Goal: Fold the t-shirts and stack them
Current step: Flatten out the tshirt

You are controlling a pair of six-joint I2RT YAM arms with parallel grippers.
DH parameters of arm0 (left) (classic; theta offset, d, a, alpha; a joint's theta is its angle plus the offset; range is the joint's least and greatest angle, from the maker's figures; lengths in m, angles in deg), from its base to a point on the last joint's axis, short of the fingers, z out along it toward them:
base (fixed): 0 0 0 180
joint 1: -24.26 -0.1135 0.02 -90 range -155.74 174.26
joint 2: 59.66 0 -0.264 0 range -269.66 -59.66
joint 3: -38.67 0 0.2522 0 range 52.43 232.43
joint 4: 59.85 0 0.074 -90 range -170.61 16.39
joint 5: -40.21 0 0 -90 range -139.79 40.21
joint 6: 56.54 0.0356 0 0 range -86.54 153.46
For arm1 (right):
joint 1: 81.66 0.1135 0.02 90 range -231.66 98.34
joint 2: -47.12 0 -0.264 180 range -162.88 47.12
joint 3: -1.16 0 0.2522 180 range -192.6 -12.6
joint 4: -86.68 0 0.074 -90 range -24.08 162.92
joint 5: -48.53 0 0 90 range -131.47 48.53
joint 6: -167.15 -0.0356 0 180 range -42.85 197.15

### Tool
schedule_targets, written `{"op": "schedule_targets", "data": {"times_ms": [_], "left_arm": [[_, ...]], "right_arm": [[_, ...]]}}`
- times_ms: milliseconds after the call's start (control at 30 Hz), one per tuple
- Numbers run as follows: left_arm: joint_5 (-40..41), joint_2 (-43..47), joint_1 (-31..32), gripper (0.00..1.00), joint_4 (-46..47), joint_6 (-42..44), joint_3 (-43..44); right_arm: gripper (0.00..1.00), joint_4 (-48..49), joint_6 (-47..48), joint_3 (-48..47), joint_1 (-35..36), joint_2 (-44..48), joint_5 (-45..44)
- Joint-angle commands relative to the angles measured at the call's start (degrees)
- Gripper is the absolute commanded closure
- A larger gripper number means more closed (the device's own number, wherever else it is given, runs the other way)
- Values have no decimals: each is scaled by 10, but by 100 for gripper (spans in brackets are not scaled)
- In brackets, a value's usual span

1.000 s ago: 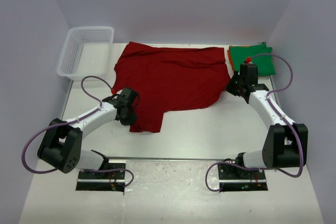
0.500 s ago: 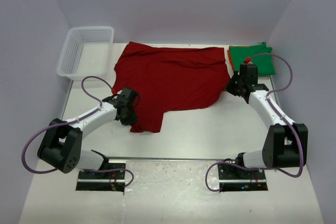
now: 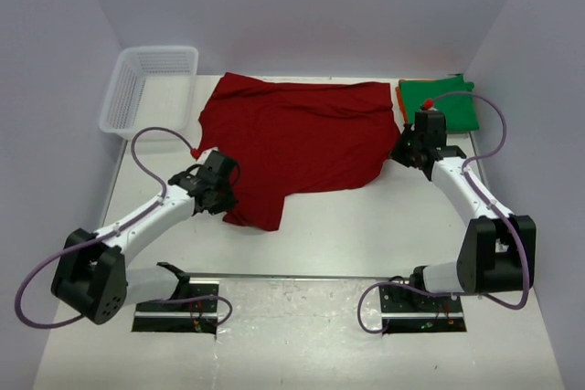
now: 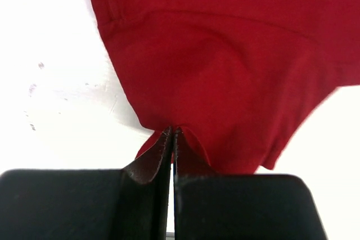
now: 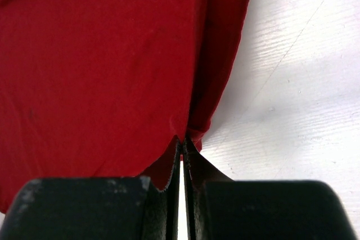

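The left gripper [image 4: 172,134] has its fingers pressed together with a small peak of cloth from the dark red t-shirt [image 3: 292,139] drawn up between them. The pinch sits on the shirt's near-left flap, just inside its edge. The right gripper [image 5: 184,141] is likewise closed tight, nipping the doubled hem at the shirt's right edge, where the cloth tents up into its tips.

Apart from those two pinches, the shirt lies spread and somewhat rumpled on the table [image 3: 366,226], its left portion hanging nearer to the arm bases than the rest. Holding opposite sides probably lets the arms lift and pull the cloth taut together, either to square it up or to carry one half over the other; no fold looks made yet.

Just beyond the shirt's far right corner lies a folded bright green t-shirt [image 3: 448,105] with an orange t-shirt [image 3: 400,98] showing beneath it, probably the stack this one will join. A white mesh basket [image 3: 119,107] stands beyond the red shirt's far left corner.
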Motion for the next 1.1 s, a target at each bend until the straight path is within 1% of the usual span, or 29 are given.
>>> {"op": "schedule_targets", "data": {"times_ms": [0, 167, 267, 367, 433, 500, 600, 633, 700, 767, 800, 933, 1067], "left_arm": [[54, 71, 8, 100, -13, 33, 33], [36, 139, 9, 100, -23, 49, 42], [33, 156, 9, 100, -32, 60, 44], [47, 171, 9, 100, -46, 70, 60], [62, 185, 9, 100, -46, 76, 67], [76, 206, 9, 100, -42, 95, 81], [98, 243, 9, 100, -29, 134, 112], [106, 243, 9, 100, -29, 134, 112], [123, 260, 9, 100, -16, 157, 131], [130, 269, 9, 100, -3, 178, 151], [127, 272, 9, 100, 4, 188, 159], [125, 294, 9, 100, 34, 236, 212], [125, 314, 9, 100, 59, 296, 301]], "right_arm": [[100, -3, 19, -28, 11, 25, -20], [100, -15, 24, -42, 16, 33, -22], [100, -16, 25, -42, 17, 35, -22], [100, -18, 28, -44, 20, 43, -22], [100, -19, 31, -49, 24, 53, -40], [100, -23, 36, -54, 27, 68, -51], [100, -37, 49, -88, 30, 87, -58], [100, -40, 49, -88, 31, 93, -58], [100, -43, 58, -115, 31, 113, -55], [100, -40, 76, -147, 34, 124, -29], [100, -54, 83, -164, 36, 130, -26], [100, -89, 117, -268, 39, 140, 11], [100, -133, 143, -356, 39, 143, 53]]}}
